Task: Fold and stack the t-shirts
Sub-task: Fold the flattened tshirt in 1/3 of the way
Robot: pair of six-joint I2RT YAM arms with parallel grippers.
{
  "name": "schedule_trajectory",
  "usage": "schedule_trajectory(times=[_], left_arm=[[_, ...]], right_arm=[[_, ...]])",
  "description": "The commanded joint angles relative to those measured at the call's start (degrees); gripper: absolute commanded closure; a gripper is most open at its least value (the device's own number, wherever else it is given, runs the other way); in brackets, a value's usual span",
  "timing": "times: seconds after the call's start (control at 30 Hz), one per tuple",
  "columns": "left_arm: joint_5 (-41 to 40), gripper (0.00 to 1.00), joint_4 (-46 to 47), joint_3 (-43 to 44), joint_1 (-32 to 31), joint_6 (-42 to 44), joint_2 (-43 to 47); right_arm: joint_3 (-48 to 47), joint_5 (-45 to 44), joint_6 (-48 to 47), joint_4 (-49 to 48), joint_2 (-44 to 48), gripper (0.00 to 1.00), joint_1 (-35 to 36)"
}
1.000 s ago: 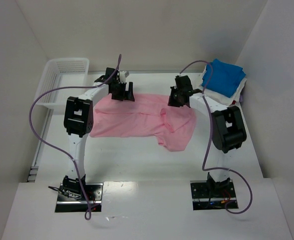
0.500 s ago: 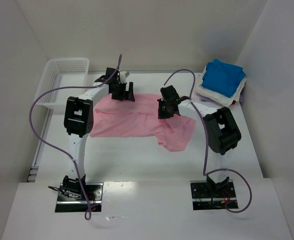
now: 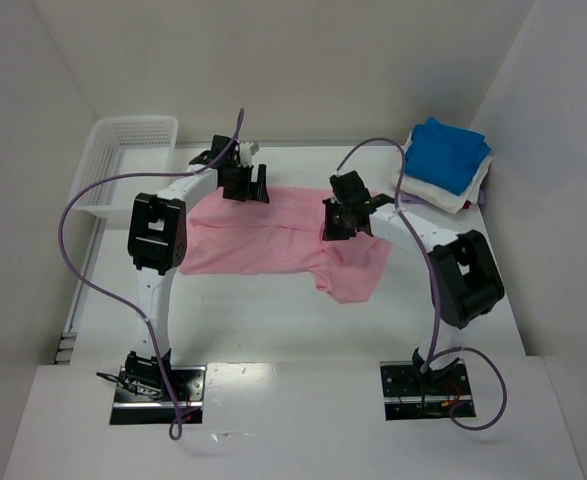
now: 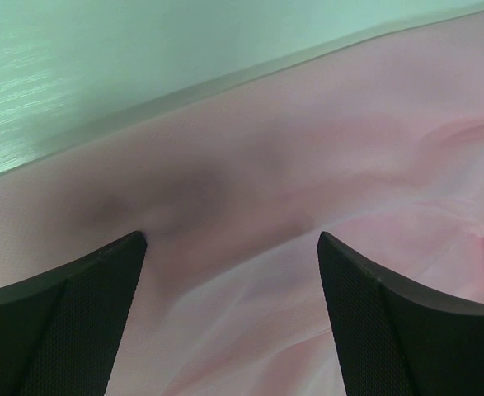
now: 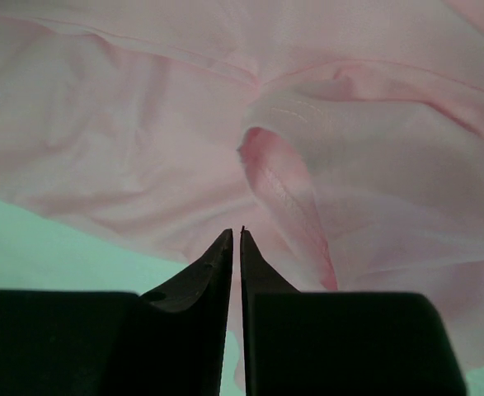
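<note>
As it lies flat, the pink t-shirt (image 3: 263,242) stretches left-right

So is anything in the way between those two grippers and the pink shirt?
Nothing visible. The left gripper hangs open right over the pink shirt, and the right gripper, shut, points at a fold in it. No other object shows between either one and the cloth.

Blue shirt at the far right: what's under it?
A folded white t-shirt lies under the blue t-shirt, its edges showing at the near and left sides. The rest is covered, so anything else below cannot be seen.
</note>
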State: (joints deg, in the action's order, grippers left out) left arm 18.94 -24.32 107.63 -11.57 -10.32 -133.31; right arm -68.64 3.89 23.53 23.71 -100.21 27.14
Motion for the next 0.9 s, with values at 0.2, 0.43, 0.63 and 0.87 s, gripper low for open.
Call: schedule_trajectory(times=[0.2,0.43,0.63,0.87], left_arm=[[-4.6,0.04,-4.3,-8.5,0.2,1.8,13.5],[-8.2,0.01,-2.8,-23.2,3.6,-4.1,30.2],[-13.7,0.01,-3.8,-32.8,3.8,-8.6,42.8],[-17.4,0.01,-6.3,-42.5,4.3,-15.3,47.9]], right_arm=[[0.8,-4.8,1.8,9.2,13.6,0.53,0.3],[8.9,-7.4,8.6,12.3,20.9,0.07,0.3],[12.7,-9.1,15.3,13.3,23.6,0.05,0.3],[16.2,-13.2,20.3,18.1,26.9,0.05,0.8]])
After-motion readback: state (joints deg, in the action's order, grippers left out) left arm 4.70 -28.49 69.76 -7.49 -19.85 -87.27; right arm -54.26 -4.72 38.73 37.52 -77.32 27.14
